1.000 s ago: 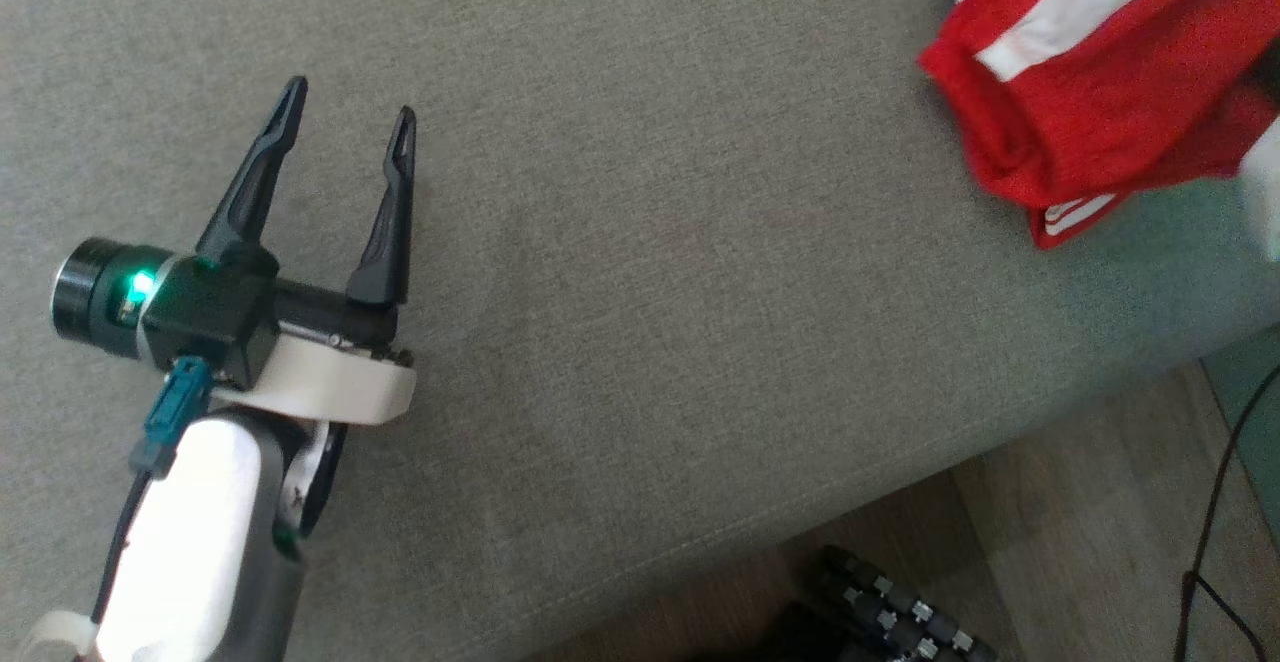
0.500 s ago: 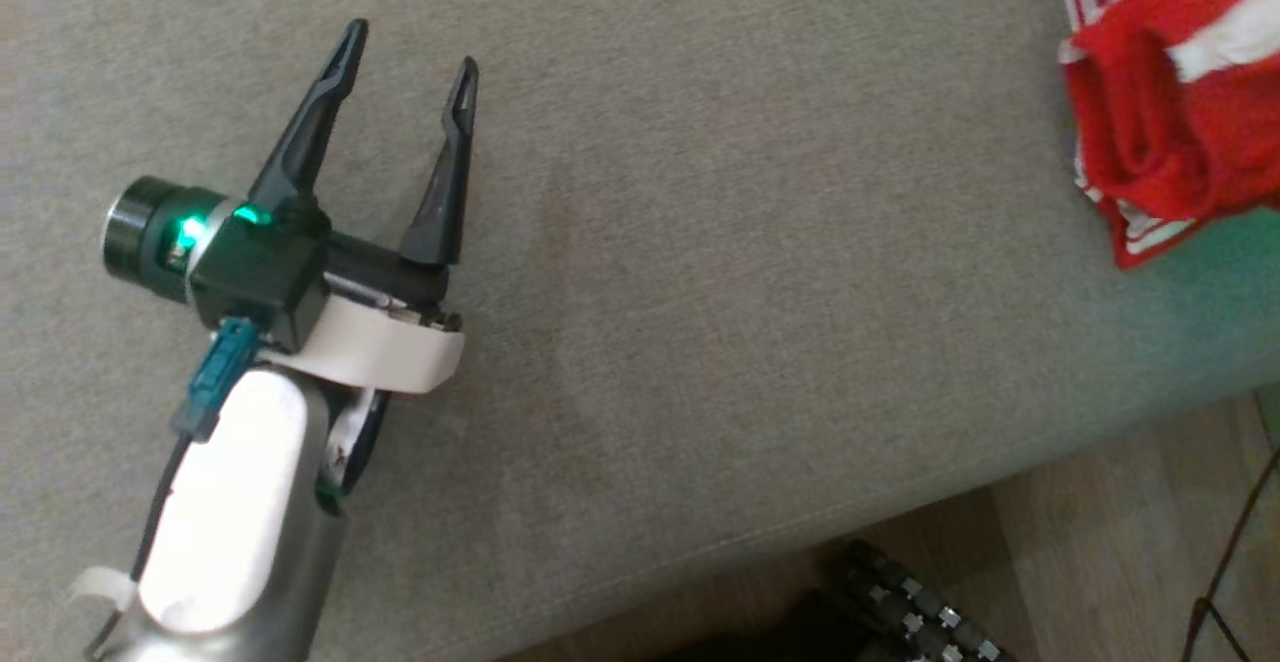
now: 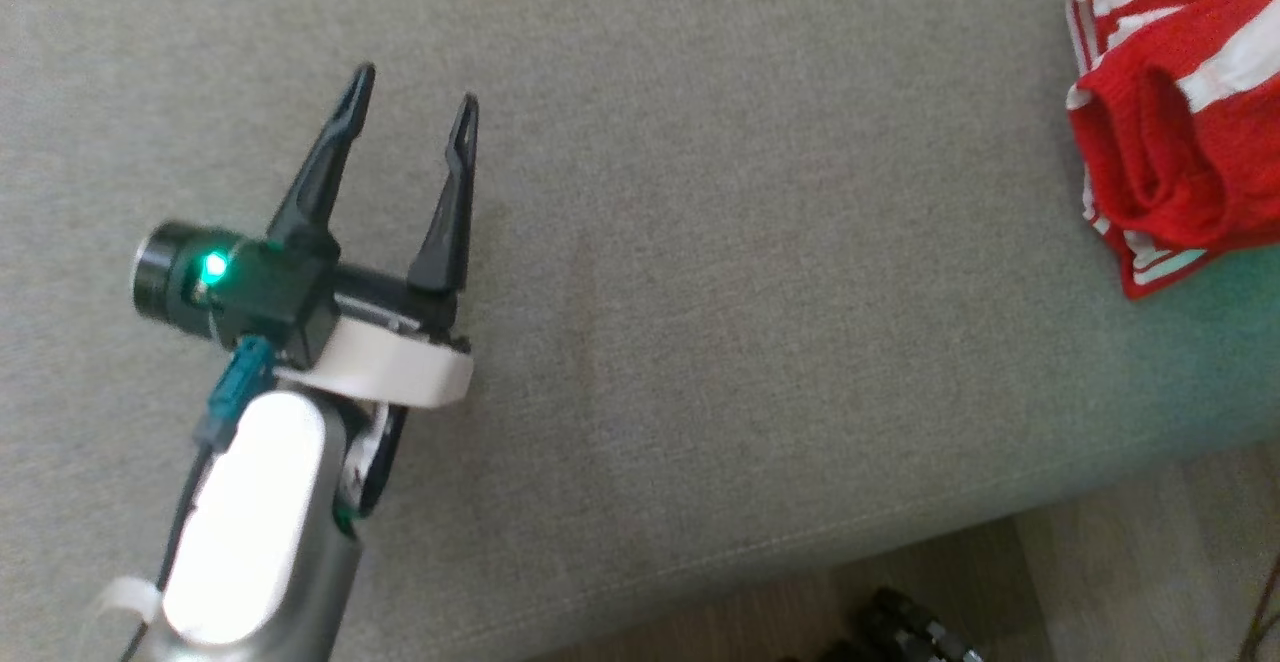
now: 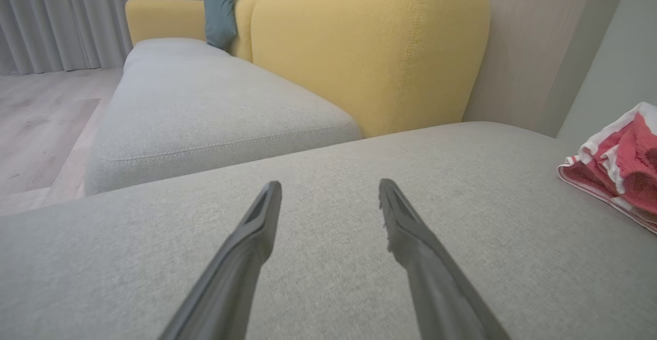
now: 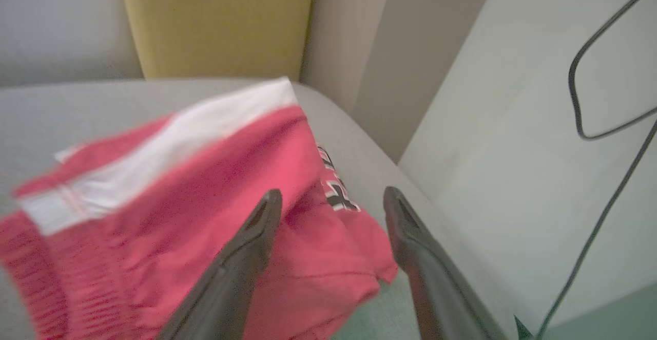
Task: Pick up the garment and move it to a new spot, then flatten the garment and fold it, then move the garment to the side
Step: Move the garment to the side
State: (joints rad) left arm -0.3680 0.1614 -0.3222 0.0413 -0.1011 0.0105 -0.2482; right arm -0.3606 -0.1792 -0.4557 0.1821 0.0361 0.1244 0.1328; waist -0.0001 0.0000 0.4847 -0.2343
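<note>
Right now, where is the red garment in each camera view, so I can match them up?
Head view: garment at the right edge, upper part, on the grey cushion.
Left wrist view: garment at the right edge, mid-height.
Right wrist view: garment across the left and centre, beyond the open right gripper.
Shared landmark: the grey cushion it lies on.

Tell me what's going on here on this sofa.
A two-armed robot is handling a red and white garment, which lies bunched at the right end of the gray sofa cushion. The right gripper hangs open close over it, gripping nothing. The left gripper is open too, over bare cushion well away.
</note>
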